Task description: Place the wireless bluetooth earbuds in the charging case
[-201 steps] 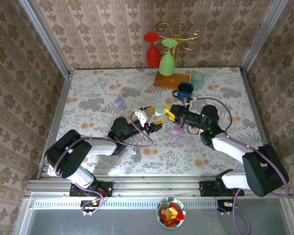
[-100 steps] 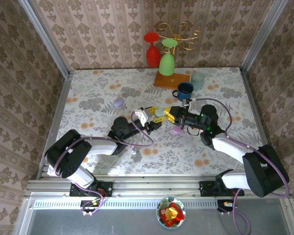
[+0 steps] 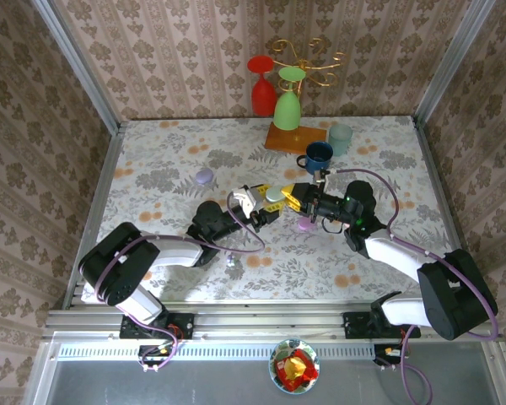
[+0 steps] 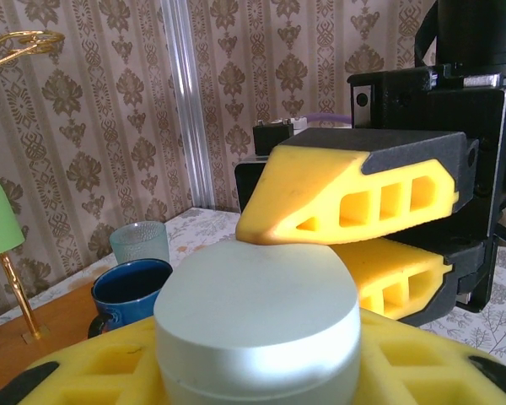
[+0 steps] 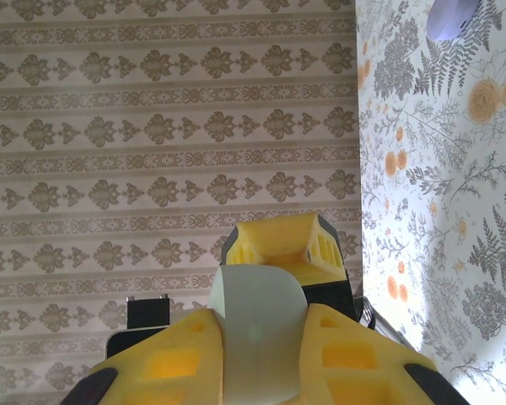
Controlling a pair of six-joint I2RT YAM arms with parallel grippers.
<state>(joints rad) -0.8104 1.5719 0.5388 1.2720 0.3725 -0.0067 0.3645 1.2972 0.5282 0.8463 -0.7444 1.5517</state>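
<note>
A pale whitish-mint charging case (image 3: 274,195) hangs above the table's middle, gripped from both sides. My left gripper (image 3: 264,207) comes from the left, and in the left wrist view its yellow fingers (image 4: 443,371) hug the case (image 4: 257,316) low in the frame. My right gripper (image 3: 293,197) is shut on the case (image 5: 260,337) from the right; its upper finger rests on the case's top. A tiny glossy speck that looks like an earbud (image 3: 230,262) lies on the cloth near the left arm.
A pink pebble-shaped case (image 3: 305,224) lies under the right gripper, and a purple one (image 3: 204,176) to the left. At the back stand a blue mug (image 3: 317,155), a frosted glass (image 3: 341,138), a wooden board (image 3: 293,139), and red and green goblets.
My left gripper's jaws have closed in on the case that the right gripper holds. Both arms stay almost still.
</note>
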